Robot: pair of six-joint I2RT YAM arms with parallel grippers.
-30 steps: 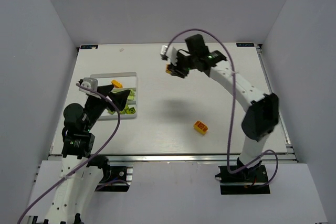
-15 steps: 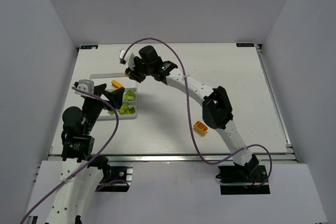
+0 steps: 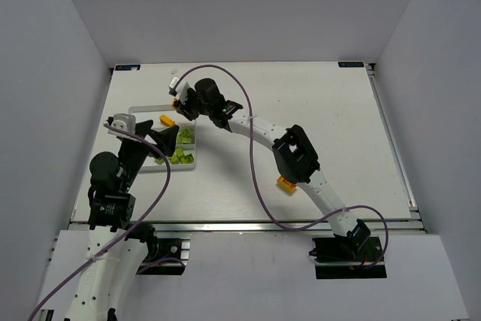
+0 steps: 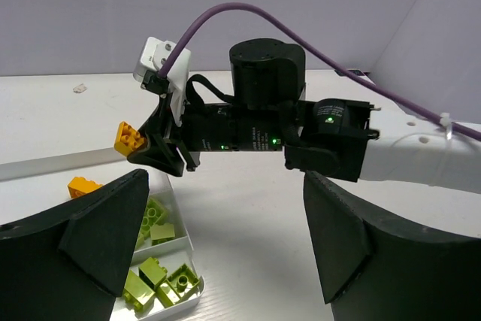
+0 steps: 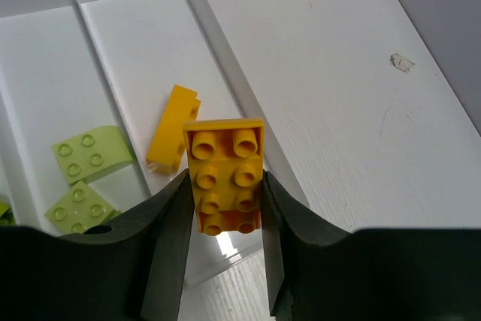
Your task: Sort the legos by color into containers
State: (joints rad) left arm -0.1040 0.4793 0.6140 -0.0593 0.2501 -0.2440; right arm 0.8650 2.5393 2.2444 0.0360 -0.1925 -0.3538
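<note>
My right gripper (image 3: 179, 103) is shut on an orange-yellow lego (image 5: 224, 177) and holds it above the far right corner of the white tray (image 3: 143, 108). The held brick also shows in the left wrist view (image 4: 128, 137). Another orange-yellow lego (image 5: 173, 137) lies in the tray compartment below it, seen too from the top (image 3: 167, 119). Lime green legos (image 3: 180, 157) lie in the near compartments (image 4: 161, 282). My left gripper (image 3: 167, 140) is open and empty over the tray's near right part. One more orange-yellow lego (image 3: 285, 183) lies on the table, partly behind the right arm.
The right arm (image 3: 259, 130) stretches across the table from the near right to the tray. White enclosure walls (image 3: 68, 73) stand on the left, right and back. A small white speck (image 5: 402, 63) lies on the table beyond the tray.
My right gripper has swung from the table's far middle leftward with the orange-yellow lego to the tray's far right corner. My left gripper has barely moved.
</note>
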